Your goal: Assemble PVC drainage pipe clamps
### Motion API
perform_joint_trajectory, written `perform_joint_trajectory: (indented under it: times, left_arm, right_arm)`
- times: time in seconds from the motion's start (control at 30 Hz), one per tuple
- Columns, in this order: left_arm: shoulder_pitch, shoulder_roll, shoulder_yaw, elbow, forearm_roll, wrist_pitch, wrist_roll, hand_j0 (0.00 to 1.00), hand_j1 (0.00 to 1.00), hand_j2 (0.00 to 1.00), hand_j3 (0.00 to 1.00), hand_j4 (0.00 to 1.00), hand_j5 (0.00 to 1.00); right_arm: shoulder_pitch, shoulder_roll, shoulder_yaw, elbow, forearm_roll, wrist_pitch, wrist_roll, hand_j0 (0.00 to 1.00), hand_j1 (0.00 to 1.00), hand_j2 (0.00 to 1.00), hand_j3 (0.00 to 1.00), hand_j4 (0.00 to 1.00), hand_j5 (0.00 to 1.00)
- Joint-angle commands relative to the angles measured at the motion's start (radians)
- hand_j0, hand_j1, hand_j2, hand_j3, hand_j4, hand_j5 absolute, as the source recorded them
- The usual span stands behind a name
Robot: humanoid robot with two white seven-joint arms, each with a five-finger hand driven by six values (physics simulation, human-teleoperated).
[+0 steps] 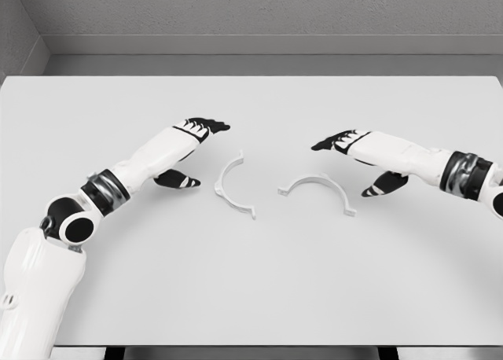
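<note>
Two white curved PVC clamp halves (233, 187) (318, 191) flat on white table (251, 281), between extended, empty fingers of left hand (196, 130) and right hand (342, 141), touching neither. No readable writing.

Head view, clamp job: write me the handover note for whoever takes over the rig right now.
Left robot hand: open, holding nothing, hovering left of the left clamp half.
Right robot hand: open, holding nothing, right of and above the right clamp half.
Both white half-rings lie apart on the white table, with a gap between them.
Done: nothing joined.
Left: grasp each half, bring them together, close the clamp.
</note>
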Motion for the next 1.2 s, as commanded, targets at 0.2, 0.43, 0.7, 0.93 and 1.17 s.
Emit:
perform_joint_trajectory:
  times: [0.2, 0.43, 0.7, 0.93, 1.17]
  left_arm:
    - [0.005, 0.000, -0.003, -0.002, 0.006, 0.002, 0.001, 1.00, 1.00, 1.00, 1.00, 1.00, 1.00]
    - [0.002, -0.004, -0.009, 0.009, 0.003, 0.003, -0.001, 1.00, 1.00, 1.00, 1.00, 1.00, 1.00]
    - [-0.106, -0.024, -0.012, 0.115, -0.004, 0.072, 0.001, 1.00, 1.00, 1.00, 1.00, 1.00, 1.00]
    - [-0.196, -0.078, -0.038, 0.199, -0.007, 0.074, 0.001, 1.00, 1.00, 1.00, 1.00, 1.00, 1.00]
    - [-0.255, -0.124, -0.078, 0.296, -0.008, 0.115, 0.001, 1.00, 1.00, 1.00, 1.00, 1.00, 1.00]
  right_arm:
    - [0.026, -0.003, 0.002, -0.001, 0.004, 0.000, 0.000, 1.00, 1.00, 1.00, 1.00, 1.00, 1.00]
    - [0.037, -0.002, 0.008, 0.002, 0.013, 0.000, 0.000, 1.00, 1.00, 1.00, 1.00, 1.00, 1.00]
    - [0.031, 0.017, 0.010, 0.046, 0.044, 0.000, 0.000, 1.00, 1.00, 1.00, 1.00, 1.00, 1.00]
    - [0.029, 0.060, 0.011, 0.063, 0.085, 0.000, 0.000, 1.00, 1.00, 1.00, 1.00, 1.00, 1.00]
    - [0.029, 0.068, 0.013, 0.060, 0.087, 0.000, 0.000, 1.00, 1.00, 1.00, 1.00, 1.00, 1.00]
